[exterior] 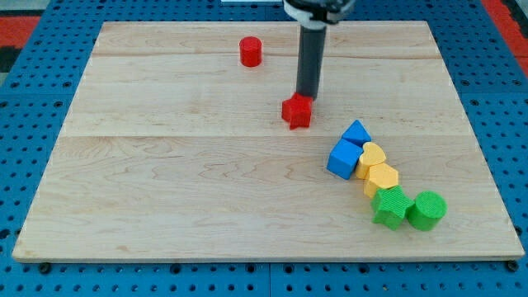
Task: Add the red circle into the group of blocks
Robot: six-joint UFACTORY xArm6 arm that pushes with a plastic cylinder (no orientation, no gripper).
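Observation:
The red circle, a small red cylinder, stands alone near the view's top, left of centre. My tip is at the top edge of a red angular block near the board's middle, touching it or nearly so. The group lies at the view's lower right: a blue triangular block, a blue cube, two yellow blocks, a green star-like block and a green cylinder. The red circle is far up and left of the group.
The wooden board lies on a blue perforated table. The dark rod rises from my tip to the view's top edge.

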